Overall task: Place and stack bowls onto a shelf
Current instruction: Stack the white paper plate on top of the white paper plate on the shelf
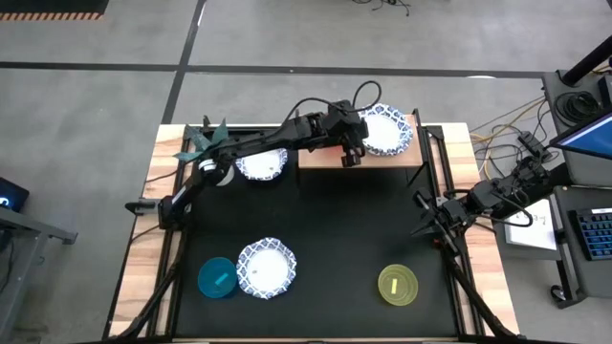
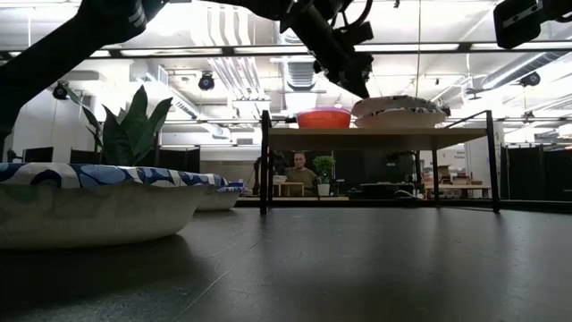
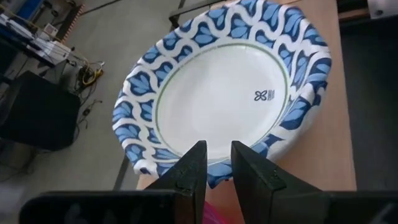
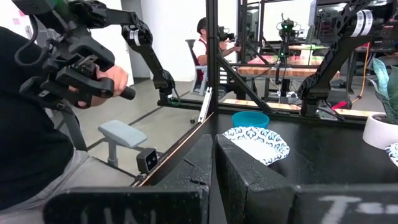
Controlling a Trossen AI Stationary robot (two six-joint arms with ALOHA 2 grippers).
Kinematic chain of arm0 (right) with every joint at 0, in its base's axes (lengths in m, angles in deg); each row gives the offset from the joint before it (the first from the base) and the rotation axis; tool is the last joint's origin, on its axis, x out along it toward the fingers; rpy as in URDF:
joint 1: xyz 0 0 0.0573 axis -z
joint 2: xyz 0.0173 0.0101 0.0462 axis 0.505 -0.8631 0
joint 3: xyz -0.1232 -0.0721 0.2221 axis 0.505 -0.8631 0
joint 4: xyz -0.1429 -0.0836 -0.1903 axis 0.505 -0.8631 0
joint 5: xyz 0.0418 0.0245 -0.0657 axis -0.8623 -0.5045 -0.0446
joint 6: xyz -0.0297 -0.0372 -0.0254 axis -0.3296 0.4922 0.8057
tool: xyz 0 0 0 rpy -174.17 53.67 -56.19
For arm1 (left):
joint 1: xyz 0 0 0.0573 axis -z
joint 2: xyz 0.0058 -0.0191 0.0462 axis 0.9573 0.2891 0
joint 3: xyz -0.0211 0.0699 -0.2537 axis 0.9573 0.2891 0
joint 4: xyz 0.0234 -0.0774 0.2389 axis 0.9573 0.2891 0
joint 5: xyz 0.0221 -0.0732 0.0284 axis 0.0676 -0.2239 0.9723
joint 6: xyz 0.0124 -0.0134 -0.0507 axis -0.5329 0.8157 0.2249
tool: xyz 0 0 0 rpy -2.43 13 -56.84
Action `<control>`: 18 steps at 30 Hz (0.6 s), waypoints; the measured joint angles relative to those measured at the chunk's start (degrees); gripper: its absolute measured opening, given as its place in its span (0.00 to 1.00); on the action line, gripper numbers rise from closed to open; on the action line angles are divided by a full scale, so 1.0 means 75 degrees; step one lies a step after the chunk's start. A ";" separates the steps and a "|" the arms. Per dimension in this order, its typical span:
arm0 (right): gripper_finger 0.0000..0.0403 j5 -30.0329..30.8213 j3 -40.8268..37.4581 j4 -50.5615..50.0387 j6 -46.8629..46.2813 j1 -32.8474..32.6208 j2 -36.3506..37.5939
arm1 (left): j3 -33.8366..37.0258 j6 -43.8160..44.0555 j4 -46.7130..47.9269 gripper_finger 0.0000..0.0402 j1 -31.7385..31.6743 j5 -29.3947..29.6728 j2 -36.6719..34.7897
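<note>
Our left gripper (image 1: 351, 153), fingers nearly together and empty, hangs over the shelf (image 1: 320, 156) beside the patterned bowl (image 1: 386, 131). Next we fetch another bowl. Our right gripper (image 1: 424, 215), pressed together, waits.

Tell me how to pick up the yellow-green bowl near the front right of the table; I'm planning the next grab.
Grip the yellow-green bowl by its rim, coming straight down from above. It sits upright and open on the black tabletop with free space all round, so one finger can go inside the wall and one outside. The right end effector is the nearer one.
</note>
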 joint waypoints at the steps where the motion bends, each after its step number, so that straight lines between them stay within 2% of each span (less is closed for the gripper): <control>1: 0.02 0.0000 0.0000 0.0000 -0.0001 0.0001 0.0000 | 0.0002 0.0013 -0.0009 0.14 0.0003 0.0000 0.0000; 18: 0.02 0.0002 -0.0001 0.0000 -0.0001 0.0000 0.0000 | 0.0031 0.0222 -0.0124 0.14 0.0089 -0.0003 0.0098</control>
